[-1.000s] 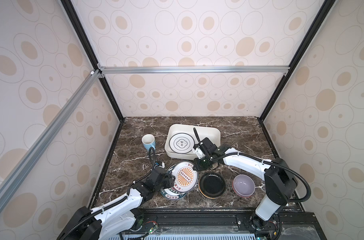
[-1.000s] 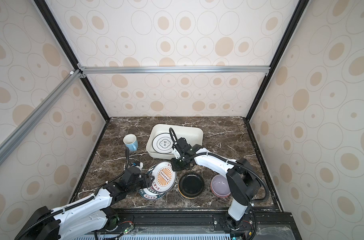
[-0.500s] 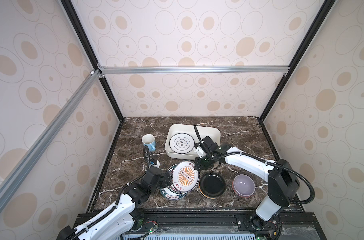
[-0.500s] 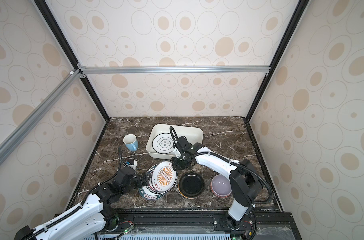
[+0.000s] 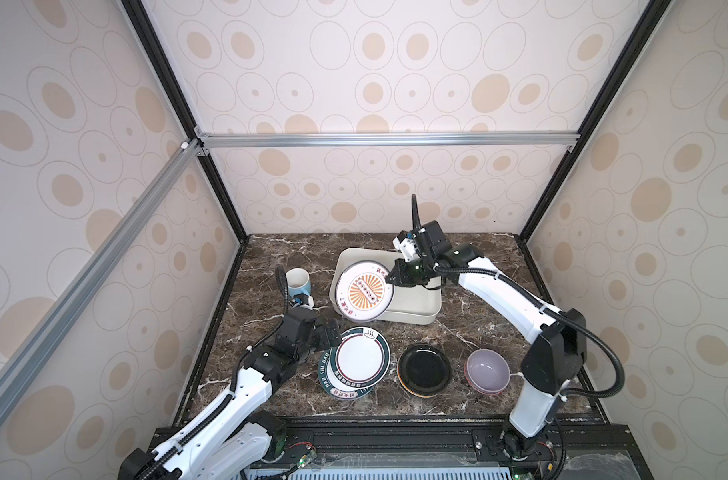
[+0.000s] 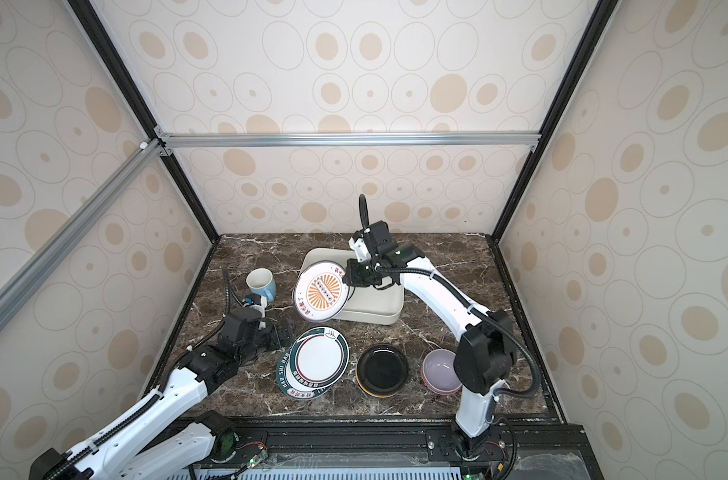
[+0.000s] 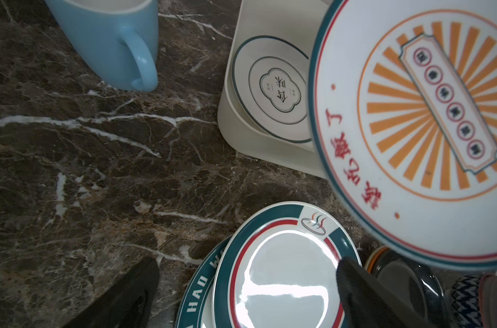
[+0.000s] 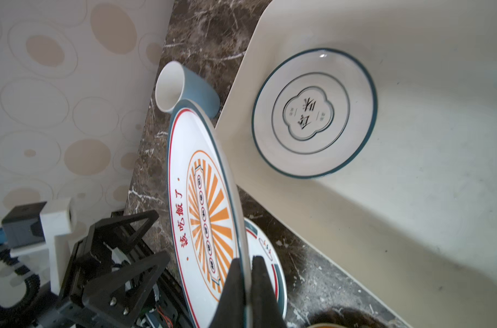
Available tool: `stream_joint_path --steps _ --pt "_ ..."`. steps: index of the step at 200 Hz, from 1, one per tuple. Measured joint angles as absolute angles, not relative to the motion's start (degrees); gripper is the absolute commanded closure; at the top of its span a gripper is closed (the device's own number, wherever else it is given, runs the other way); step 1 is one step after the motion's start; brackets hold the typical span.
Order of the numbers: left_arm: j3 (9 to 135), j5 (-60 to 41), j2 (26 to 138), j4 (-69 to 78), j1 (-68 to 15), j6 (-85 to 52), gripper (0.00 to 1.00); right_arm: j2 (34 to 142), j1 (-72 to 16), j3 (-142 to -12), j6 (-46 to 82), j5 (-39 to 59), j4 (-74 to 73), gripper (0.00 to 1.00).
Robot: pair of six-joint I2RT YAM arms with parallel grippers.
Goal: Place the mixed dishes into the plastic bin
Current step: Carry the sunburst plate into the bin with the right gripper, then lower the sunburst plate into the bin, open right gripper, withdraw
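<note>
We are lifting the white sunburst plate (image 5: 364, 291), right gripper (image 5: 395, 276) clamped on its rim, toward the off-white plastic bin (image 5: 416, 307). Our left gripper (image 5: 329, 334) is opening wide, plate released.

**Dotted walls enclose a marble work surface**

Cream wallpaper (image 5: 354, 62) printed with beige ovals covers three sides. Black posts (image 5: 185, 116) and silver aluminium rails (image 5: 387, 139) frame it. The brown, white-veined marble tabletop (image 5: 470, 340) lies in even light.
</note>
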State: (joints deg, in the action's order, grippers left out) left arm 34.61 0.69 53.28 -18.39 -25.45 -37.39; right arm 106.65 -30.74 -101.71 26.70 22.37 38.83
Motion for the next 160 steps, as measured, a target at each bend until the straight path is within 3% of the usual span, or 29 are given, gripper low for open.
stream_joint_path --steps 62,132,143,160 --pt "43.6 -3.0 65.8 -17.0 -21.5 -31.0 0.01 128.6 -26.4 -122.6 26.5 22.9 42.0 1.00" --pt "44.6 -6.0 70.8 -15.7 -18.7 -29.0 0.01 138.8 -25.6 -127.3 27.6 25.8 43.9 1.00" --pt "44.6 -6.4 70.8 -15.3 -18.6 -29.0 0.01 138.8 -25.6 -127.3 27.6 26.0 43.9 0.92" --pt "44.2 -6.9 70.8 -14.7 -18.3 -28.8 0.01 138.8 -25.6 -127.4 28.2 26.4 43.9 0.69"
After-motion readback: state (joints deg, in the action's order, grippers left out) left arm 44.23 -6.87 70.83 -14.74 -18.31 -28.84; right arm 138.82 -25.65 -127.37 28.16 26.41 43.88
